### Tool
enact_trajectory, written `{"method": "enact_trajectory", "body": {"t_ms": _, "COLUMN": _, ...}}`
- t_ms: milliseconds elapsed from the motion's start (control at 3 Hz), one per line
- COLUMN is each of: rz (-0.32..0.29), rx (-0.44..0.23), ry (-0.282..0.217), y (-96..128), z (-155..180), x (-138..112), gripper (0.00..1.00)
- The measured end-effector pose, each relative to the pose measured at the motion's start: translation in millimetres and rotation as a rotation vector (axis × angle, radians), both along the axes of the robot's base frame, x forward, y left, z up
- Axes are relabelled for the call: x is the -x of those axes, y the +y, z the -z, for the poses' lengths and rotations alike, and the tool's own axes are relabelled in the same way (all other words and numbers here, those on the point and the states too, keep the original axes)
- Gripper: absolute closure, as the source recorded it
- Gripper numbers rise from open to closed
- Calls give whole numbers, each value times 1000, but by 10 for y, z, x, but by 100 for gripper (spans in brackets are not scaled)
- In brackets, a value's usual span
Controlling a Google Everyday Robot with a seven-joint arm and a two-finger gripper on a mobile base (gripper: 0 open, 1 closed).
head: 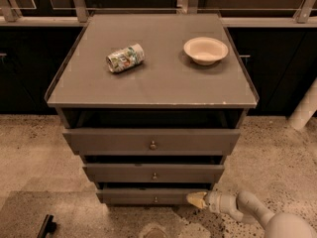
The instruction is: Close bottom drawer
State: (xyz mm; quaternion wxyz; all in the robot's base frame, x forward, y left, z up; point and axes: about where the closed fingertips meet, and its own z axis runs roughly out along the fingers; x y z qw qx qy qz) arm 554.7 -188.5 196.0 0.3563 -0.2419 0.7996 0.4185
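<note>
The bottom drawer (pixel 143 196) is the lowest and narrowest of three stacked grey-brown fronts, with a small round knob (pixel 155 199) at its centre. It stands slightly out from the cabinet, with a dark gap above it. My gripper (pixel 196 199) comes in from the lower right on a white arm. Its tan tip touches the right end of the bottom drawer's front.
The middle drawer (pixel 153 172) and the top drawer (pixel 151 141) also stand out a little. A crushed can (pixel 125 57) and a white bowl (pixel 205 49) sit on the cabinet top (pixel 153 83). A speckled floor surrounds the cabinet. A dark object (pixel 47 226) lies at lower left.
</note>
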Motion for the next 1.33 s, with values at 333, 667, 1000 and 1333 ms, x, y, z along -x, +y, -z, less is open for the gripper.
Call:
{"method": "enact_trajectory", "body": {"t_ms": 333, "rz": 51, "rx": 46, "ry": -36, "y": -102, "z": -83, "x": -234, "gripper": 100}}
{"method": "enact_trajectory", "body": {"t_ms": 667, "rz": 52, "rx": 47, "ry": -36, "y": -98, "z": -84, "x": -227, "gripper": 100}}
{"method": "enact_trajectory", "body": {"t_ms": 1000, "rz": 89, "rx": 71, "ry": -59, "y": -151, "z": -128, "x": -338, "gripper": 100}}
{"method": "enact_trajectory", "body": {"t_ms": 1333, "rz": 89, "rx": 71, "ry": -59, "y": -142, "z": -134, "x": -318, "gripper": 100}}
